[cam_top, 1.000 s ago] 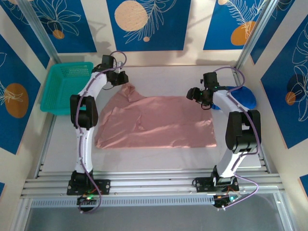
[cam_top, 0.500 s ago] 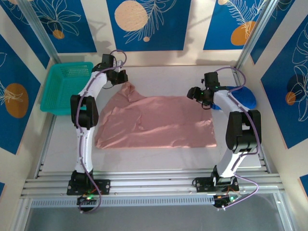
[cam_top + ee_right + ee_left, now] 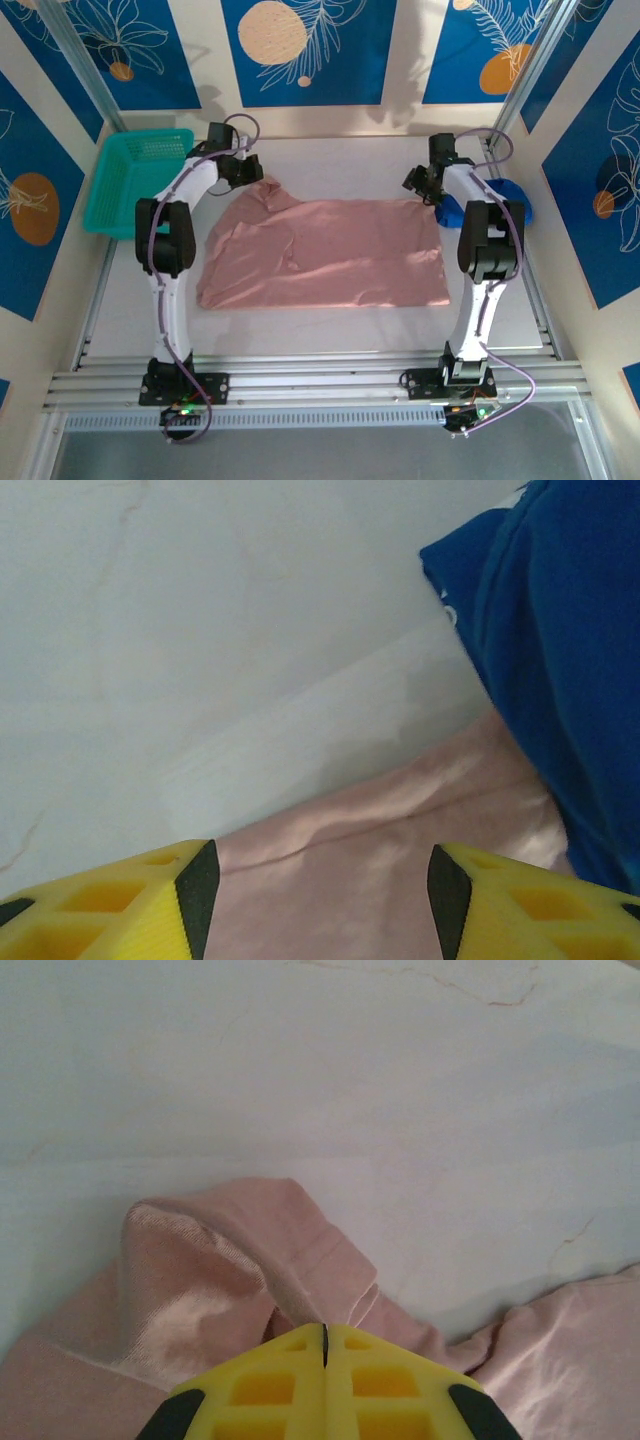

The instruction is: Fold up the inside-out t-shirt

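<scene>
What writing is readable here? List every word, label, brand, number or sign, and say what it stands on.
No text can be read in these pictures.
Royal-blue garment: a small white mark near its edge, too blurred to read.
Salmon-pink t-shirt: plain, no print or label showing.
Teal basket: no lettering.
Wall panels: leaf and circle drawings, no words.

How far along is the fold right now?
Done: nothing folded; the t-shirt lies spread mostly flat. In hand: the left pincer is shut on its far left corner, which is bunched upward; the right pincer is open over the far right corner, beside the blue garment. Left: the right grasp, then every fold.
</scene>
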`<state>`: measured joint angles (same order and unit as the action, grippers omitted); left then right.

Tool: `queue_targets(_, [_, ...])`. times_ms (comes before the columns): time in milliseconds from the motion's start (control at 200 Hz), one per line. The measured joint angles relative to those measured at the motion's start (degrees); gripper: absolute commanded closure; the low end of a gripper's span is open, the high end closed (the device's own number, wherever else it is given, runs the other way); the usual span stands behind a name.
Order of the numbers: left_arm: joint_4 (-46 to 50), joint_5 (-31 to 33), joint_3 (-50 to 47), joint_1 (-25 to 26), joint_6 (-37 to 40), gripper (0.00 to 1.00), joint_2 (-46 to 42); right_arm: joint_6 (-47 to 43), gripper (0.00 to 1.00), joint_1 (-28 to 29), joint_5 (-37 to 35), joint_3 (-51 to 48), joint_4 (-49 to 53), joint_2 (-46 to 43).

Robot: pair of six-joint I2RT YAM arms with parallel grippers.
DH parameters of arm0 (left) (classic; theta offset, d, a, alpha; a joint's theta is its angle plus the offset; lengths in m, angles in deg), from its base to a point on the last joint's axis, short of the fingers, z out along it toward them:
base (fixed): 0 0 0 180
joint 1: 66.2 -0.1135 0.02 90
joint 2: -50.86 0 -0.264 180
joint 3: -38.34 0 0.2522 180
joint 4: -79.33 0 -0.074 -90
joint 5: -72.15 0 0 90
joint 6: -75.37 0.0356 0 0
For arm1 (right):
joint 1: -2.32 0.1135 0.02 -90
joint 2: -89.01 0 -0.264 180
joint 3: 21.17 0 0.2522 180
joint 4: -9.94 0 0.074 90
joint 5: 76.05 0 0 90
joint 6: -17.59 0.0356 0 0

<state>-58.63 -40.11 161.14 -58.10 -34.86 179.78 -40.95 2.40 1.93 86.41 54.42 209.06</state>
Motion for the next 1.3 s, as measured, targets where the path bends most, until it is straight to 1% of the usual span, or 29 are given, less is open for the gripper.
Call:
queue_targets(190, [-2.5,0.0,-3.0,0.0,-0.4,1.0,-2.5,-1.7,0.41,-0.3,-4.3,8.6,7.1,7.4])
queue_targets(325, [-3.6,0.0,-4.0,0.0,-0.5,1.0,-3.0,-2.6,0.42,-0.5,-6.0,12.7,11.3,10.3])
queue_targets(395, [-4.0,0.0,-4.8,0.0,-0.7,1.0,-3.2,-2.8,0.44,-0.7,-6.1,14.8,13.5,11.6])
queue_targets(495, [-4.5,0.0,-6.2,0.0,-0.9,1.0,-3.8,-3.3,0.5,-0.8,-6.0,17.9,15.9,13.4])
queue_targets(660, [-5.3,0.0,-7.9,0.0,-0.9,1.0,-5.2,-4.2,0.68,-1.1,-6.0,20.5,18.3,15.5])
queue_targets(795, [-5.6,0.0,-9.3,0.0,-0.9,1.0,-6.9,-4.5,0.79,-1.5,-5.9,21.0,19.1,16.2])
queue_targets(920, [-6.3,0.3,-10.8,0.0,-0.9,1.0,-8.7,-5.2,0.93,-1.6,-5.6,21.2,19.4,16.2])
queue_targets(1010, [-6.4,0.7,-11.7,0.0,-0.9,1.0,-10.0,-5.6,1.0,-1.6,-5.2,21.3,19.3,16.2])
queue_targets(1300, [-6.5,2.5,-15.0,0.0,-1.3,1.0,-14.4,-7.3,1.0,-0.5,-4.7,21.3,18.5,15.1])
